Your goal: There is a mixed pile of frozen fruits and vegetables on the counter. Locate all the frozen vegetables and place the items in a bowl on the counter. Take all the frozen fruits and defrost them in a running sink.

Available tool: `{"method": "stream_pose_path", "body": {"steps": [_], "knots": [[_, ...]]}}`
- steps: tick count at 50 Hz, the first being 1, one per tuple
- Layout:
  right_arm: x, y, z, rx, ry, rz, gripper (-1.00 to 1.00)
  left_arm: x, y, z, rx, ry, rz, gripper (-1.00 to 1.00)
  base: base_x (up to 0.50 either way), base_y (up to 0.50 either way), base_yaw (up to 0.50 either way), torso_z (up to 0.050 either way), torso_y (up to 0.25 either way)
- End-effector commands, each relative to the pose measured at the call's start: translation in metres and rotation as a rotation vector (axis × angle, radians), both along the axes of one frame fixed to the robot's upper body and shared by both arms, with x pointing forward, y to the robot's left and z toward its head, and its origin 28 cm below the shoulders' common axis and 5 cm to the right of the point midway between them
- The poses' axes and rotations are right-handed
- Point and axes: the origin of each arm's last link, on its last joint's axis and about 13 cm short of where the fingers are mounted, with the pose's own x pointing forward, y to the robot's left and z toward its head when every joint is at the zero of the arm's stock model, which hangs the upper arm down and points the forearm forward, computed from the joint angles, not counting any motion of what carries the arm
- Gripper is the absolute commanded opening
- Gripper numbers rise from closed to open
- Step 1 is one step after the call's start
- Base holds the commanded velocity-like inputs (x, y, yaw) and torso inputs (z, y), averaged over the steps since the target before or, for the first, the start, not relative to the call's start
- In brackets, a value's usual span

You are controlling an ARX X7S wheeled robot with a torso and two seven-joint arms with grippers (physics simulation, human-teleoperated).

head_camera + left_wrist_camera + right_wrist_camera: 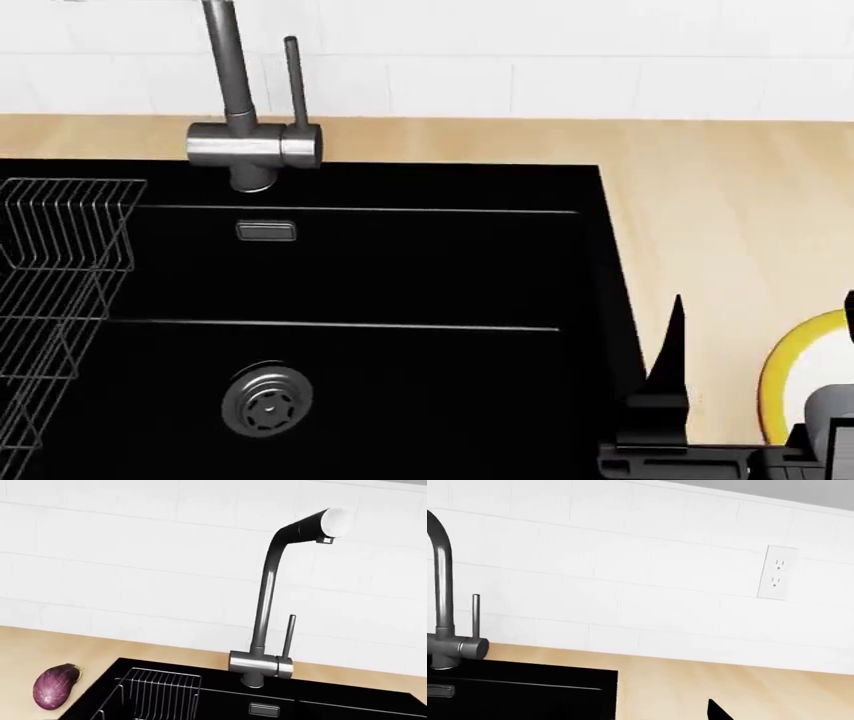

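A purple eggplant lies on the beige counter just beside the black sink. No other piece of the pile shows in any view. The white bowl with its yellow rim sits on the counter to the right of the sink, cut off by the picture's edge. My right gripper hovers over the bowl and the sink's right rim. Its black fingers stand apart with nothing between them. My left gripper shows only its fingertips, at the bottom edge of its wrist view.
A chrome tap with a thin lever rises behind the basin, and no water falls from its spout. A wire rack hangs at the sink's left, and a steel drain sits in its floor. A wall outlet is set in the white tiles.
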Motion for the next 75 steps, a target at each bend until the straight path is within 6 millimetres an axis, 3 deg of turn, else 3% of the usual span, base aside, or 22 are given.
{"method": "stream_pose_path", "body": {"steps": [1,32,45,65,75], "knots": [[0.001,0.002,-0.002,-0.002,0.008,0.012,1.00,-0.001,0.001,0.001,0.002,-0.001,0.001,1.00,0.00,0.50,0.00,0.000,0.000],[0.001,0.003,-0.003,-0.020,0.009,-0.001,1.00,-0.001,0.002,0.000,0.007,0.003,0.002,1.00,0.00,0.50,0.00,0.000,0.000],[0.000,0.002,-0.001,0.005,0.004,-0.021,1.00,0.000,0.001,-0.001,0.006,0.009,-0.003,1.00,0.01,0.02,0.00,0.000,0.000],[0.001,0.002,-0.003,0.018,0.015,-0.026,1.00,0.001,0.000,-0.005,0.015,0.030,-0.009,1.00,0.30,0.09,0.00,0.000,0.000],[-0.003,0.000,0.000,0.005,0.014,-0.027,1.00,0.014,-0.009,-0.005,0.059,0.078,-0.014,1.00,0.00,0.00,0.00,0.000,0.000]]}}
